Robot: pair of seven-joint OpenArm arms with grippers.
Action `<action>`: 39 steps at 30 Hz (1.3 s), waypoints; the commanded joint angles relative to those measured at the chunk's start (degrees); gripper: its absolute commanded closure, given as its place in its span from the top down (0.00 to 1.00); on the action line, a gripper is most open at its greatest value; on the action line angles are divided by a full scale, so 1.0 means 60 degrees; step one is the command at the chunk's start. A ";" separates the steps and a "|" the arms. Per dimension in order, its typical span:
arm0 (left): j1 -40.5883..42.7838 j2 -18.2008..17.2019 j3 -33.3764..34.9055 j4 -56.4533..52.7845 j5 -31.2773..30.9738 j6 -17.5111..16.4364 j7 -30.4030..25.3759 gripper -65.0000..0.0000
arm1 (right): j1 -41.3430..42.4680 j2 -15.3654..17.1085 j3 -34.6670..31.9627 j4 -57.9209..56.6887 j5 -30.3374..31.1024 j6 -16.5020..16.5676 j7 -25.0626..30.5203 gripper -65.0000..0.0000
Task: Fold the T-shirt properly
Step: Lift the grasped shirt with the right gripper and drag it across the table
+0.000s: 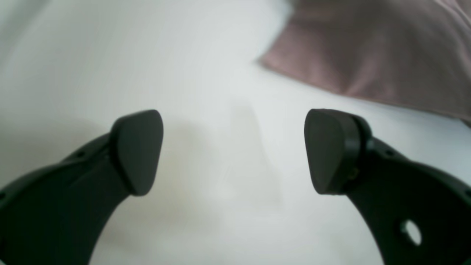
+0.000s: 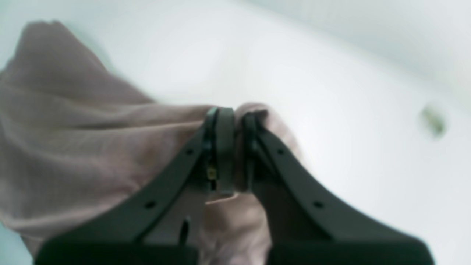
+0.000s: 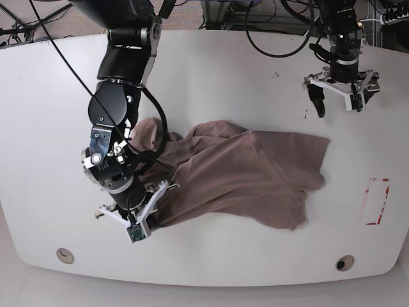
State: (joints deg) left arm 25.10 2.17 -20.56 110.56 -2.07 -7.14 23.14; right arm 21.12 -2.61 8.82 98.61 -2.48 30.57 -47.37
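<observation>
I have the T-shirt (image 3: 243, 176) lying rumpled across the middle of the white worktop (image 3: 211, 70), and as far as I can judge the folding has barely begun. In the base view it spreads from the lower left of centre out to a corner at centre right, with creases throughout, one bunched-up lobe at its upper left and no clean edge or fold line anywhere. Nothing looks flattened or squared yet.

My right hand (image 2: 235, 147), at the lower left of the base view, is clenched on a pinch of the mauve cloth at the shirt's lower left edge; the right wrist view shows the fabric gathered between the two pressed-together fingers (image 2: 224, 147), with the rest of the garment trailing to the left of the frame.

My left hand (image 1: 233, 151) is released, its jaws standing wide with only bare worktop between them. It hangs at the upper right of the base view, well apart from the shirt; in its own camera a corner of the cloth shows at the upper right.

What I reckon is left is nearly everything: spreading the shirt flat, turning in the sleeves and sides, then doubling it over.
</observation>
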 commanded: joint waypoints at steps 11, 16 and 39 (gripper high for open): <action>-0.0382 -0.0018 0.0225 0.0174 -0.0015 -0.1367 -0.0215 0.87 | 0.2889 0.0487 -0.1712 0.0760 0.0069 0.0026 0.0255 0.00; -0.0382 -0.0018 0.0225 0.0159 -0.0015 -0.1382 -0.0215 0.87 | 0.4237 0.0487 -0.2239 0.0598 0.0069 0.0026 0.0167 0.00; -0.1026 0.0026 0.0723 0.0159 -0.0059 -0.1382 -0.0215 0.88 | 0.8946 0.0413 -0.3924 0.0628 0.0142 0.0407 -0.1357 0.00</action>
State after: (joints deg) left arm 19.46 2.42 -16.36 110.56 -2.11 -15.79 23.03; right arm 73.47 -0.16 -15.05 102.32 -1.30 32.12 -55.72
